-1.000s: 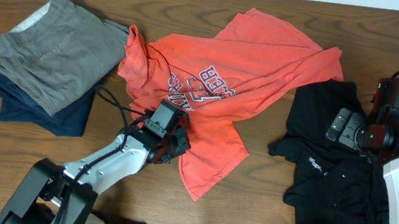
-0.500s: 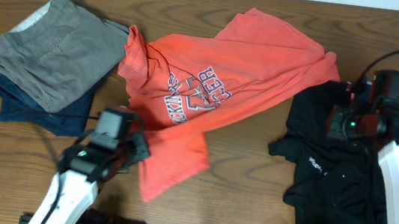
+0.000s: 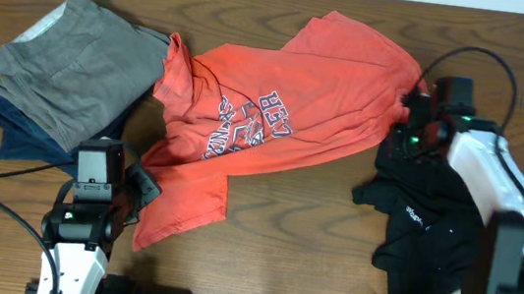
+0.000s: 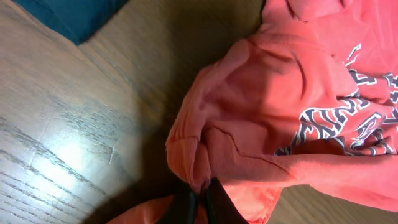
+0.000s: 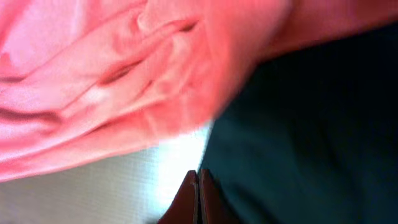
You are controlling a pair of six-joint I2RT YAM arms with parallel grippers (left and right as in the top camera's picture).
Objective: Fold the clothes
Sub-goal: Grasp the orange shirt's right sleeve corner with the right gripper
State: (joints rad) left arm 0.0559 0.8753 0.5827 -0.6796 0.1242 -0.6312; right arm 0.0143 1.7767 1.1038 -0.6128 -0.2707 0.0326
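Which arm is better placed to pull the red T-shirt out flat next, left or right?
Left, probably. The left gripper is shut on a bunch of the red T-shirt. The right gripper is shut on nothing, beside the shirt where it meets the black garment.

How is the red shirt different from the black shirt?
The red shirt has big blue-and-white letters; the black shirt has only small white print. The red shirt lies in the middle; the black shirt lies at the right side. Both are rumpled, not folded.
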